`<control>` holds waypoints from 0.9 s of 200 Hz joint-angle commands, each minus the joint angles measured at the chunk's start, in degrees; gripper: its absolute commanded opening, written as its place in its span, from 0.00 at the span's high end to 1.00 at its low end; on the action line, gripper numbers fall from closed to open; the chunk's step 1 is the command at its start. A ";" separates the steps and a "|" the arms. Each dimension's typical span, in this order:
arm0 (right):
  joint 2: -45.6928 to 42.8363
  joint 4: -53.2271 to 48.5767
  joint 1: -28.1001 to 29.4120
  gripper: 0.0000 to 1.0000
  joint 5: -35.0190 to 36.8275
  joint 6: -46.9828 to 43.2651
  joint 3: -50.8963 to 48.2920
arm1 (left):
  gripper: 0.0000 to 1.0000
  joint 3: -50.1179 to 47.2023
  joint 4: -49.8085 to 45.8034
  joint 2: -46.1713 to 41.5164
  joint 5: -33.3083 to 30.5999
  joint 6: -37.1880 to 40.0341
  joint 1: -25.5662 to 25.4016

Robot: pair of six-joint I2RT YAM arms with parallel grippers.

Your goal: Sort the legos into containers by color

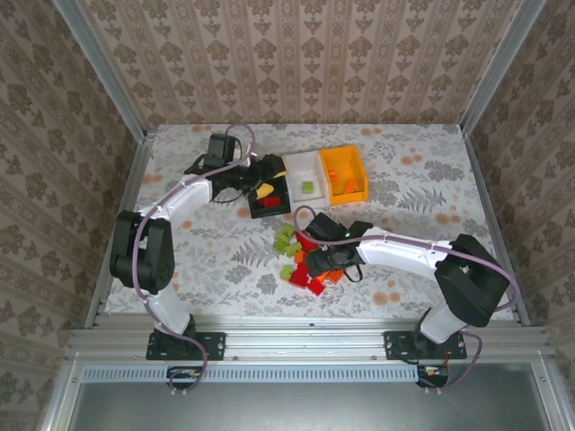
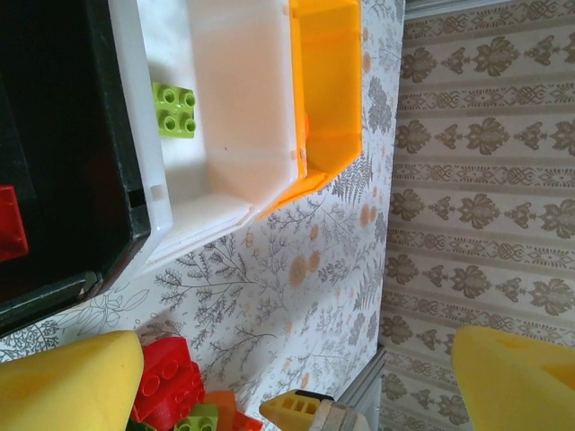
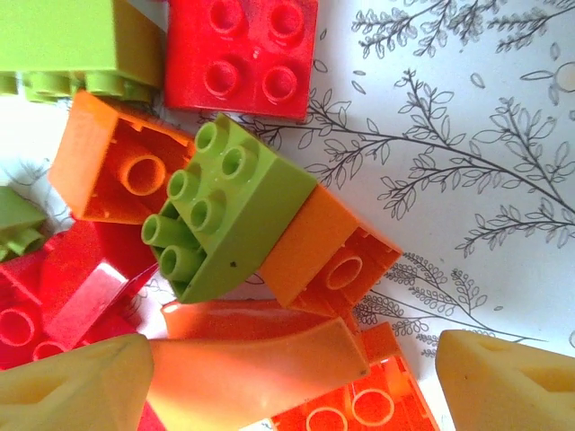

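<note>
Early: red lies in the black bin (image 1: 278, 208), one green brick (image 2: 175, 109) in the white bin (image 1: 304, 166), orange in the orange bin (image 1: 337, 162). The pile (image 1: 289, 242) sits at their six o'clock. The left gripper (image 1: 259, 187) and the right gripper (image 1: 325, 262) gape, empty.

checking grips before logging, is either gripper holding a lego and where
Nothing is held. The left gripper gapes empty; the right gripper stands open over the legos.
</note>
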 commanded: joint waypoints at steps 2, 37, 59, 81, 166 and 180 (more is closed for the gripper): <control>-4.34 -0.23 0.28 0.16 -4.79 -2.28 -0.96 | 0.09 -0.22 0.29 -0.67 1.16 -0.17 -0.08; -1.66 -2.67 1.47 0.15 -7.40 -5.28 -1.79 | 0.09 -0.31 0.67 -0.36 1.44 -0.28 -0.30; -0.44 -4.70 2.83 0.13 -4.55 -6.90 -0.57 | 0.09 -0.16 0.50 -0.21 1.38 0.02 -0.52; 1.11 -5.76 3.50 0.11 -0.45 -8.34 0.61 | 0.09 -0.15 0.52 0.24 1.52 -0.06 -0.80; 7.10 -5.39 2.25 0.12 7.47 -12.50 4.87 | 0.09 0.00 0.22 0.87 1.58 0.30 -1.20; 7.33 -4.85 1.53 0.15 7.49 -12.53 4.71 | 0.09 0.09 0.13 0.87 1.55 0.38 -1.23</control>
